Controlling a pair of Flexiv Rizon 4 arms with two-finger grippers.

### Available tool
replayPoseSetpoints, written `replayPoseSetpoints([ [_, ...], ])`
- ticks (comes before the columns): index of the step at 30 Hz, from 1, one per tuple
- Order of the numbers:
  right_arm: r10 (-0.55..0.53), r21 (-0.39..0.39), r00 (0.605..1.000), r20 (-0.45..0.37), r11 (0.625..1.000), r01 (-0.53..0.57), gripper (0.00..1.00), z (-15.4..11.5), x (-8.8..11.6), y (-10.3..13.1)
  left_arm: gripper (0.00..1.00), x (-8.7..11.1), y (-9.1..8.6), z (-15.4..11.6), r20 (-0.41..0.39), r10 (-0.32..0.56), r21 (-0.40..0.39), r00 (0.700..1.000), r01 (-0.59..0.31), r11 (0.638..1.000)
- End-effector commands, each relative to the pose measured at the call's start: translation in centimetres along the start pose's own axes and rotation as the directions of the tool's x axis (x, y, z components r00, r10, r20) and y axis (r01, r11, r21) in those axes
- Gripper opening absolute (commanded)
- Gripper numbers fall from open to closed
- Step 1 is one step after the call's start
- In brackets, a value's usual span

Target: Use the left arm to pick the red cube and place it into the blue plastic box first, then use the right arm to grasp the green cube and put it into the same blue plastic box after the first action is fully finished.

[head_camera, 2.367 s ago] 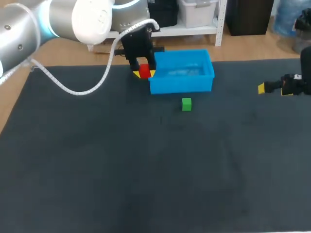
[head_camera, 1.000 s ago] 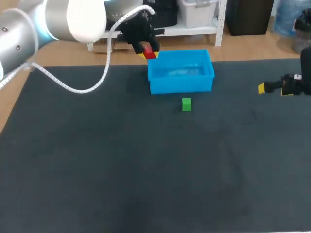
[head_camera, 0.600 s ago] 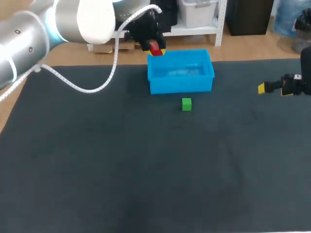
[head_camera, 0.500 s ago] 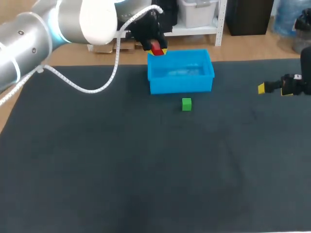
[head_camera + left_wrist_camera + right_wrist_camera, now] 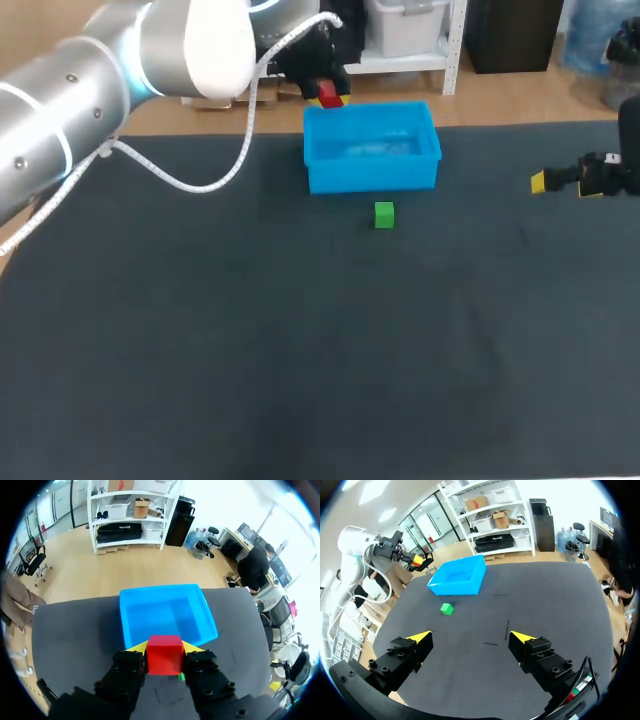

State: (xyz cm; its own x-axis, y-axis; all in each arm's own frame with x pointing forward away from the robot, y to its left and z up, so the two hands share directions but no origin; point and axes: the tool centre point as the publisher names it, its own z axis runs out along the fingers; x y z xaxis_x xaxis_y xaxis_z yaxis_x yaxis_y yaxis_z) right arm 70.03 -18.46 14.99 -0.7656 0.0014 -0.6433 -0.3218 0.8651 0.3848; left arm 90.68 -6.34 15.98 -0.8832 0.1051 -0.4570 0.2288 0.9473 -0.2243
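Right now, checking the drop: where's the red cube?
Head view: the left end effector holds the red cube raised by the far left corner of the blue box.

No legible text, labels or numbers on anything.

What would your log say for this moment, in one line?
left claw: shut on red cube, aloft by blue box | green cube: on table | right claw: open, empty

Bright even light, faint soft shadows
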Motion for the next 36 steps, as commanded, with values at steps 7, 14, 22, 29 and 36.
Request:
replayPoseSetpoints([
  [7, -0.001, 0.001, 1.0, -0.001, 1.0, 0.001, 1.0, 0.0, 0.0, 0.0, 0.0, -0.4, 0.2, 1.9, 0.025, -0.001, 0.013, 1.0, 0.0, 1.0],
  [14, -0.001, 0.001, 1.0, -0.001, 1.0, 0.001, 1.0, 0.0, 0.0, 0.0, 0.0, -0.5, 0.6, 2.9, 0.047, -0.003, 0.028, 0.999, 0.002, 1.0],
  [22, -0.001, 0.001, 1.0, -0.001, 1.0, 0.001, 1.0, 0.0, 0.0, 0.0, 0.0, -0.6, 0.7, 4.0, 0.07, -0.003, 0.038, 0.998, 0.0, 0.999],
  [29, -0.001, 0.001, 1.0, -0.001, 1.0, 0.001, 1.0, 0.0, 0.0, 0.0, 0.0, -0.4, 0.7, 5.1, 0.074, -0.001, 0.042, 0.997, -0.002, 0.999],
  [36, -0.001, 0.001, 1.0, -0.001, 1.0, 0.001, 1.0, 0.0, 0.0, 0.0, 0.0, 0.1, 1.0, 6.4, 0.075, -0.009, 0.037, 0.997, 0.006, 0.999],
])
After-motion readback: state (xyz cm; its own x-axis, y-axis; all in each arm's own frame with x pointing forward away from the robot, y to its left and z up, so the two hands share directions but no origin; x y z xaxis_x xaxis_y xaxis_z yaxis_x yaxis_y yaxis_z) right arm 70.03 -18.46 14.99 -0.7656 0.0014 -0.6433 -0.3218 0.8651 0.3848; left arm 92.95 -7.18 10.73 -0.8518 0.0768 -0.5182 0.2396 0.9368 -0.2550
